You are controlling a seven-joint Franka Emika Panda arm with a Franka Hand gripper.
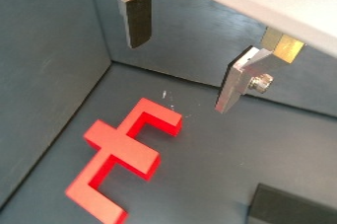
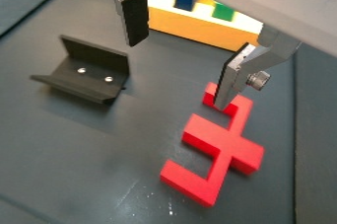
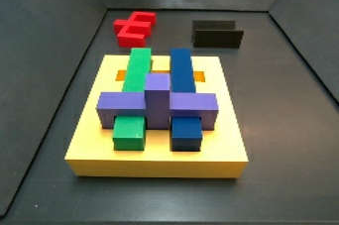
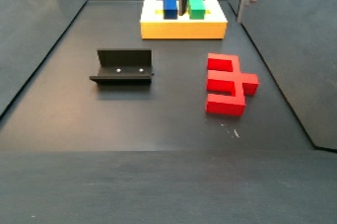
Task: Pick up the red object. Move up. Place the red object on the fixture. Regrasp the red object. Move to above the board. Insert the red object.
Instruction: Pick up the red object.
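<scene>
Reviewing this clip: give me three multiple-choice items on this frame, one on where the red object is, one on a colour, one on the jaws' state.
1. The red object lies:
A on the floor
B on the fixture
C in the board

2. The board's slab is:
A purple
B yellow
C black

3. The gripper above the red object has its jaws:
A shut on it
B shut empty
C open, holding nothing

Answers: 1 A, it lies flat on the dark floor beside the fixture. 2 B, both side views show yellow. 3 C, the fingers stand apart in both wrist views.
</scene>
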